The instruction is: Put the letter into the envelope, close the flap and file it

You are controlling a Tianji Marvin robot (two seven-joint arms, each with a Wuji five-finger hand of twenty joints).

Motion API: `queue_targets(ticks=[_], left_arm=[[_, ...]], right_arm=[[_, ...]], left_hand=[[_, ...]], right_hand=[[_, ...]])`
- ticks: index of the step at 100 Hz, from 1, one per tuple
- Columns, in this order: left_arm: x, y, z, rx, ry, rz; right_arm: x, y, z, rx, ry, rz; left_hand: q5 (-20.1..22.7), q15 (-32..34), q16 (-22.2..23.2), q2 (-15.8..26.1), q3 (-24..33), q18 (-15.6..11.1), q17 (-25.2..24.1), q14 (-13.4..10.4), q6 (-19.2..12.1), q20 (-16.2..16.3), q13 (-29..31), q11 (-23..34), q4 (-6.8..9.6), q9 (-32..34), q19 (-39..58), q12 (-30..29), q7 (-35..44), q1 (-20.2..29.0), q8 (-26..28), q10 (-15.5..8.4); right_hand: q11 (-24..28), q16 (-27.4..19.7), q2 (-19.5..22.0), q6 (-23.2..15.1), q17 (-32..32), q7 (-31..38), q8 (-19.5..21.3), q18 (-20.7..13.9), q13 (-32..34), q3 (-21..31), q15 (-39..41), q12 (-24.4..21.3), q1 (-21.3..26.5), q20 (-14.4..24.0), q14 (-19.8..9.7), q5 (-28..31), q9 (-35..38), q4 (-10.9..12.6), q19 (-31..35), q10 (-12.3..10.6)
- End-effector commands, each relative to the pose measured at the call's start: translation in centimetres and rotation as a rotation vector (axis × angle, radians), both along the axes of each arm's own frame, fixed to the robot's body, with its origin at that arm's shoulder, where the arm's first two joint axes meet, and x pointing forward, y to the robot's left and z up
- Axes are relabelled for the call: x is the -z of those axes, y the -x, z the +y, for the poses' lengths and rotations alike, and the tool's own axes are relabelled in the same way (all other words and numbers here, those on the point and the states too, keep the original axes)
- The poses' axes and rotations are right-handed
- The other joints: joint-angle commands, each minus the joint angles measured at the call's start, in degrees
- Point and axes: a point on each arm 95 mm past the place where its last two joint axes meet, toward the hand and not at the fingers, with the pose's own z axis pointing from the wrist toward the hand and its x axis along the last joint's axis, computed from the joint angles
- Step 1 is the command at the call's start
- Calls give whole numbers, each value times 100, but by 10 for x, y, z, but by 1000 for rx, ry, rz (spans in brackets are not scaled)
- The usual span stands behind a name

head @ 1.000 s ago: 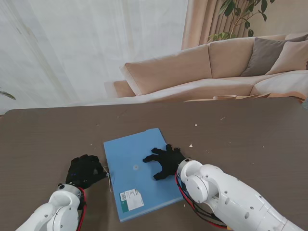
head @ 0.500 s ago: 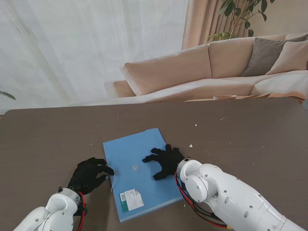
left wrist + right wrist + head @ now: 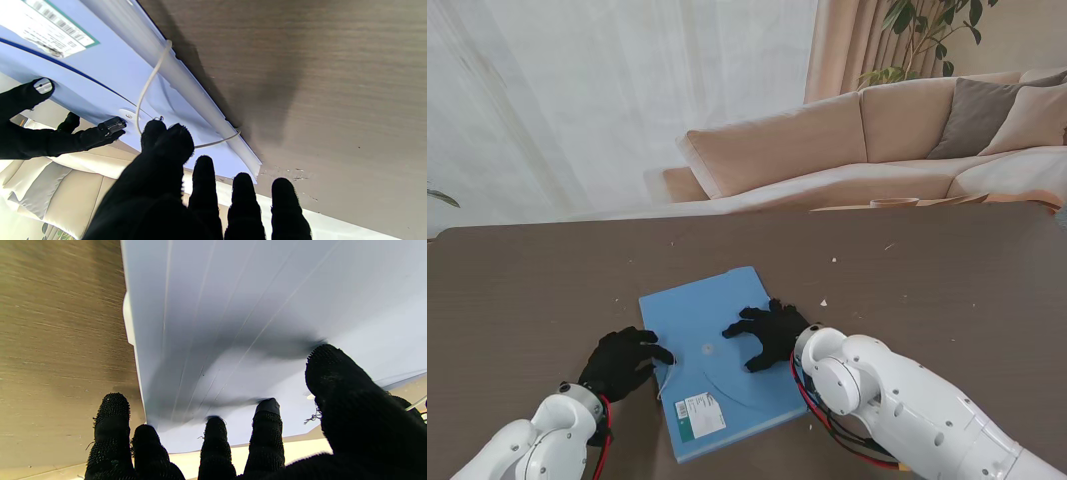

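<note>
The right hand (image 3: 767, 335) lies flat on the blue envelope (image 3: 717, 385), with its black fingers spread wide. It presses on the envelope and holds nothing. The left hand (image 3: 622, 362) sits at the envelope's left edge. Its thumb and first finger (image 3: 166, 140) are held apart right by a thin white string (image 3: 146, 86), near the small round button (image 3: 708, 349) on the front. I cannot tell for sure if the string is caught on them. The other three fingers of that hand stick out straight and apart.

There is one envelope, one string, one button and one white sticker (image 3: 701, 413). The envelope lies flat on the brown table (image 3: 927, 280), close to me, between the two hands. What is inside it I cannot see. A beige sofa (image 3: 877, 140) stands behind the table.
</note>
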Motion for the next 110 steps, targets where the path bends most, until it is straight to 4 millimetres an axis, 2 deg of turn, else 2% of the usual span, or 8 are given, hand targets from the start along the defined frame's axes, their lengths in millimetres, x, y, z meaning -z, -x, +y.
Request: queue_targets(ticks=[1,20,30,42,52,76,88,110], left_arm=[[3,2,-2,3,-2,10],[4,1,-6,26,15,3],[4,0,-10,44,22,-22],[2,-2,-15,70,7,-40],[0,-4,-21,91,-2,-42],[-3,-13,-34,126,-45,-45],[-2,-17,-39,138,-77,-54],[1,-25,-47,141,-137,-93]], right_arm=[[21,15,-3,-4,35,71],[20,14,-3,-4,36,68],[21,14,-3,-9,34,68],[21,13,-3,-22,35,68],[20,12,-3,-35,40,65],[21,11,-2,-35,34,71],[20,11,-2,-34,31,72],[20,10,-1,-38,27,73]], left_hand=[[-185,-77,143,128,-26,-92,-10,-118,-45,133,-196,-70,125,-181,-127,-55,-47,250,-30,-140],[-539,-158,198,258,-99,-201,15,-254,-282,269,-223,-161,98,-299,-220,-108,-146,436,-75,-223],[-661,-148,244,259,-123,-241,29,-282,-363,305,-224,-193,110,-312,-230,-122,-171,478,-87,-248],[-745,-155,298,285,-131,-286,25,-333,-428,338,-246,-241,113,-322,-232,-118,-171,528,-88,-290],[-815,-200,325,318,-157,-329,15,-372,-472,361,-263,-312,112,-338,-239,-122,-182,573,-95,-333],[-1042,-315,407,412,-277,-392,11,-436,-546,401,-271,-526,126,-360,-265,-113,-244,749,-136,-419],[-1422,-359,428,465,-315,-425,12,-477,-694,411,-282,-645,126,-384,-265,-111,-393,796,-198,-500],[-1610,-397,473,580,-607,-441,-15,-473,-660,431,-297,-761,72,-406,-260,-70,-458,579,-252,-506]], right_hand=[[694,333,68,5,4,-4,-27,115,684,15,681,166,91,86,-964,-89,165,134,35,36],[704,373,77,11,5,-7,-27,121,707,10,684,160,108,125,-948,-72,193,141,26,23],[748,385,90,-1,-6,-7,-26,44,704,18,666,178,132,149,-1030,-54,192,148,15,11],[843,325,92,20,-82,4,-24,-434,727,42,526,211,202,156,-1384,-2,192,157,-154,-16],[909,298,73,34,-84,15,-29,-638,759,79,497,239,222,174,-1529,44,198,162,-207,-9],[970,284,42,16,-48,40,-39,-620,764,123,498,261,236,206,-1509,93,195,157,-248,-27],[984,282,27,6,-45,54,-42,-612,767,143,503,265,246,217,-1510,106,188,156,-262,-34],[1001,274,17,6,-37,69,-54,-585,759,174,500,268,255,239,-1509,102,186,155,-280,-38]])
